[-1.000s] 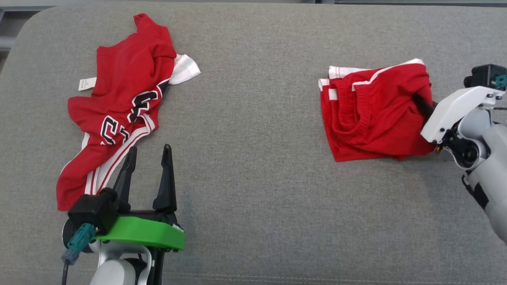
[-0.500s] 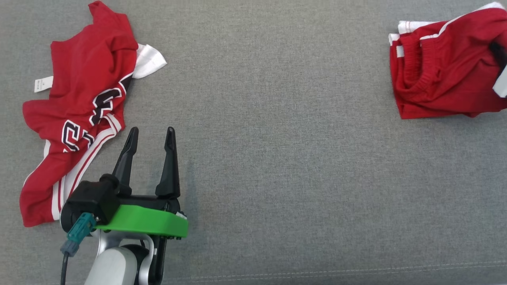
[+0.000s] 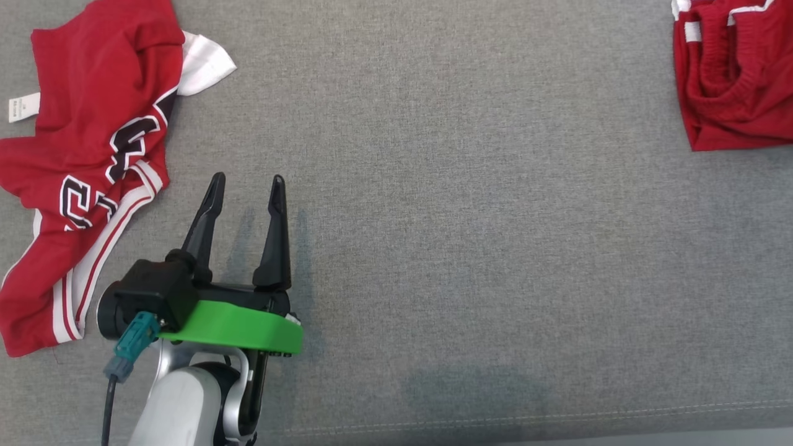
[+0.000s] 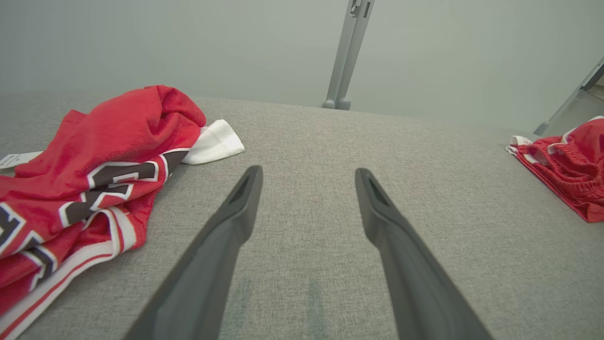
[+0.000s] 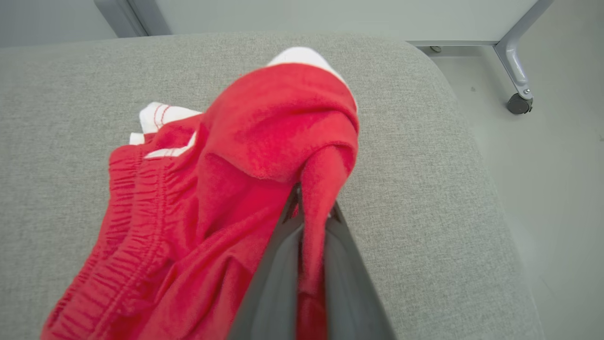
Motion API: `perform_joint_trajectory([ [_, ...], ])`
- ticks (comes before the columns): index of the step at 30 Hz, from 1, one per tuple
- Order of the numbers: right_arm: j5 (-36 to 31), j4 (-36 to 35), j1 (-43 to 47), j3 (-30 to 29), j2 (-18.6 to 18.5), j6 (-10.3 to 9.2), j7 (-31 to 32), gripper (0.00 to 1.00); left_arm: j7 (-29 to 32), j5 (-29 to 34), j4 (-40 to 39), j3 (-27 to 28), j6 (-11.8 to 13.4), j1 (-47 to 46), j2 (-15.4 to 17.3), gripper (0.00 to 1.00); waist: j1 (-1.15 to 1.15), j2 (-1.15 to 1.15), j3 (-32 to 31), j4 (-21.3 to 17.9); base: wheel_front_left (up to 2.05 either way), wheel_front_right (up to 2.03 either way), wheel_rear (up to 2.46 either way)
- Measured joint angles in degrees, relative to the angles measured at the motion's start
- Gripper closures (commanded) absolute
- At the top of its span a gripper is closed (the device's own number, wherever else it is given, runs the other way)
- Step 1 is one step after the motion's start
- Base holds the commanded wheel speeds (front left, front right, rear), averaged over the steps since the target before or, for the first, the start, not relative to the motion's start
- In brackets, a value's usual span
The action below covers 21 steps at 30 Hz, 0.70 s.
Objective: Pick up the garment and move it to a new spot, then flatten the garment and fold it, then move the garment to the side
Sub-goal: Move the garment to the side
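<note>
Loosely bunched red shorts, fold pinched in right hand.

Coarse, matt grey woven upholstery lies under your left gripper. Your right gripper pinches soft, fleecy red shorts.

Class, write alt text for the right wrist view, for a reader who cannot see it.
The right gripper is shut on a fold of the red shorts, which drape onto a grey padded surface. Their gathered waistband and white trim show at left; a caster wheel stands on the floor at upper right.
</note>
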Motion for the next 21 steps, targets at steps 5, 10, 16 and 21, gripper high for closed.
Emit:
perform_joint_trajectory([
  [5, -0.4, 1.1, -1.4, -0.3, -0.5, -1.53, -0.5, 1.0, 0.1, 0.2, 0.0, -0.7, 0.0, -0.4, 0.0, 0.0, 0.0, 0.0, 1.4, 0.6, 0.0, 0.0, 0.0],
  [10, -0.4, 2.7, -1.5, -0.9, -0.5, -2.57, -1.1, 1.0, 0.1, 0.5, 0.1, -0.6, 0.0, -1.0, 0.0, 0.0, 0.0, 0.0, 2.1, 1.2, 0.0, 0.0, 0.0],
  [16, -1.0, 3.9, -1.5, -1.0, -0.8, -4.43, -2.9, 1.0, 0.1, 1.4, 0.1, -0.5, 0.0, -1.0, 0.0, 0.0, 0.0, 0.0, 2.1, 1.2, 0.0, 0.0, 0.0],
  [21, -1.9, 4.9, -1.5, -1.2, -0.7, -5.46, -4.6, 0.0, 0.5, 1.8, 0.1, -0.5, 0.0, -1.2, 0.0, 0.0, 0.0, 0.0, 2.1, 1.0, 0.0, 0.0, 0.0],
])
